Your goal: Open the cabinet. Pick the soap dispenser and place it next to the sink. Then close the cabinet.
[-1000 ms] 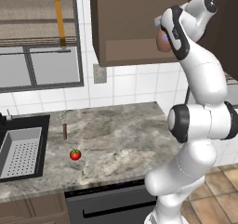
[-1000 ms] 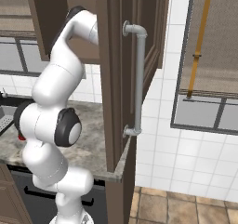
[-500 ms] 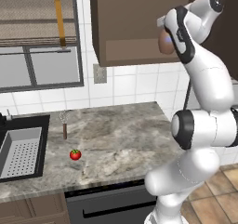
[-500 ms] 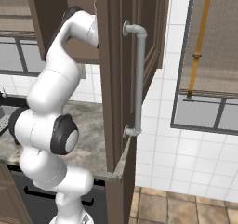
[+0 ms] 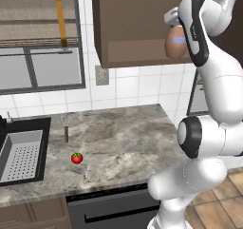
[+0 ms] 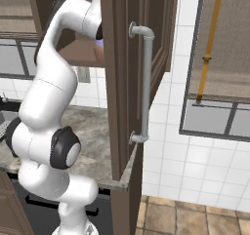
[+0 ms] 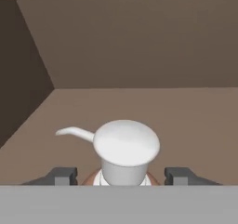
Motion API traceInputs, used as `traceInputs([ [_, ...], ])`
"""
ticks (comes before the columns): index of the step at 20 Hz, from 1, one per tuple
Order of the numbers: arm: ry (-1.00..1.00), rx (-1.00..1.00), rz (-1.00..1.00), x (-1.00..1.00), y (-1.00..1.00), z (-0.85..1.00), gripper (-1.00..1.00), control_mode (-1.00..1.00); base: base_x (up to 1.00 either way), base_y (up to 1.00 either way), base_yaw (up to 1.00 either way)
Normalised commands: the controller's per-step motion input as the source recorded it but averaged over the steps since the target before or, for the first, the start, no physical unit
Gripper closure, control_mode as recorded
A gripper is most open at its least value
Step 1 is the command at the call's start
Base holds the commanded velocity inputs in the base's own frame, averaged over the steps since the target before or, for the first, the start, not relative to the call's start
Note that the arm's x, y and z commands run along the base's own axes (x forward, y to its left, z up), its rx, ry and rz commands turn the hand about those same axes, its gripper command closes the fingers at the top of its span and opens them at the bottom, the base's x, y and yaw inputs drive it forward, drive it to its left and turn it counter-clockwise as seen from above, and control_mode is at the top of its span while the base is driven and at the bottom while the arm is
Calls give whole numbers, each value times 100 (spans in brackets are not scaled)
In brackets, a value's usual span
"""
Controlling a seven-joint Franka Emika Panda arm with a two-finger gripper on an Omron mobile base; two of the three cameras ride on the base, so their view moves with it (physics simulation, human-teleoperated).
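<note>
Soap dispenser between the finger tips, up at the lip of the open cabinet; brown body peeking out beside the arm. Jaws on either side of the bottle, real pinch impossible to confirm. Could slip on that rounded body, or catch the door on the way out, and drop to the counter, well short of the sink

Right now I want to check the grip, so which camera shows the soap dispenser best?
The hand view: the soap dispenser sits between the gripper fingertips, white pump top toward the camera. The left base view shows its brown body beside the arm; the right base view gives just a sliver.
</note>
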Motion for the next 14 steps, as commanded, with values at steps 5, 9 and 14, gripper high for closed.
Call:
traceInputs([
  [5, -1, 2, 7, -92, 19, -7, 100, -100, 0, 0, 0],
  [9, -7, 0, 7, -94, 28, -14, 100, -100, 0, 0, 0],
  [14, -10, 0, 12, -90, 38, -19, 100, -100, 0, 0, 0],
])
